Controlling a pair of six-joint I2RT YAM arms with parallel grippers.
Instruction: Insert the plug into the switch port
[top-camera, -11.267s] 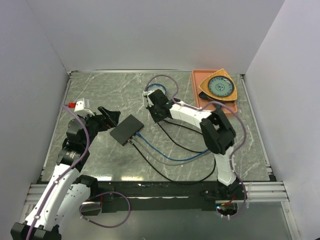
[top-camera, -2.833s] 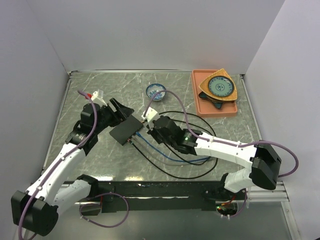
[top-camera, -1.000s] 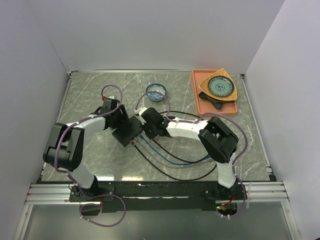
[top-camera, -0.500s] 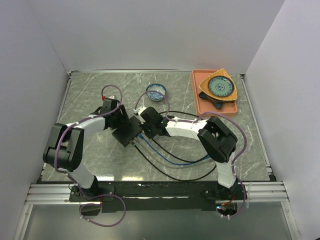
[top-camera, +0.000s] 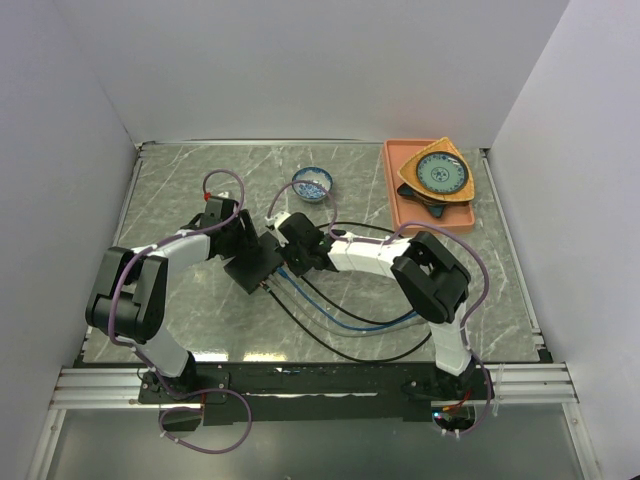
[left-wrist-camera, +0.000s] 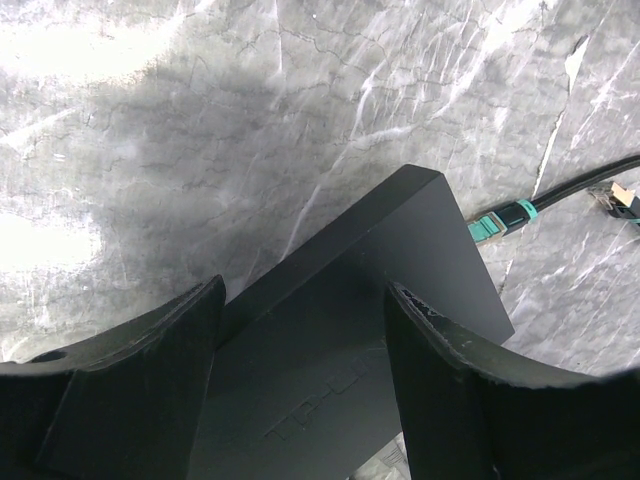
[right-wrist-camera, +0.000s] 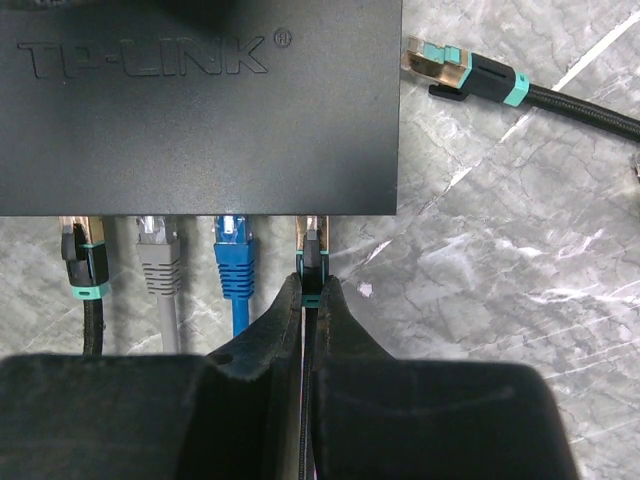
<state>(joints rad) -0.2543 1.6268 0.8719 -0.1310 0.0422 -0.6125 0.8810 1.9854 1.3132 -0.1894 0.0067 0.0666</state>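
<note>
White walls (top-camera: 300, 70) close you in on three sides, plain and unmarked. Under you is the table (top-camera: 180, 190), a grey marble-patterned sheet with white veining, glossy enough to throw glare patches in the left wrist view. A metal rail (top-camera: 105, 385) runs along the near edge.

Your left arm (top-camera: 170, 250) and right arm (top-camera: 370, 258) both reach inward and meet a little left of the table's middle.

Far right corner: an orange tray (top-camera: 392, 190) carries a tan triangular plate (top-camera: 437, 172) with a round blue-green centre. A small blue-patterned bowl (top-camera: 312, 183) sits alone on the marble, left of the tray and beyond the grippers.

The switch (right-wrist-camera: 200, 110) lies flat on the marble between the two grippers, slanted to the table edges, with its port row facing the right arm. Your left gripper (left-wrist-camera: 305, 290) is part open over its far part, one finger over its top. That is not a clasp on the switch.

Cables (top-camera: 350, 318), black, blue and grey, loop from the port edge across the marble toward the near right.

Seated plugs (right-wrist-camera: 157, 255) fill three ports: black with a teal collar, grey, blue. Your right gripper (right-wrist-camera: 310, 292) is pinched tight on the plug (right-wrist-camera: 311, 255), which is black with a teal collar. Its nose is at the fourth port, level with the other three. Whether it is fully home, you cannot tell. A loose plug (right-wrist-camera: 455, 72) lies on the marble just beside the switch's short end, not touching it.
</note>
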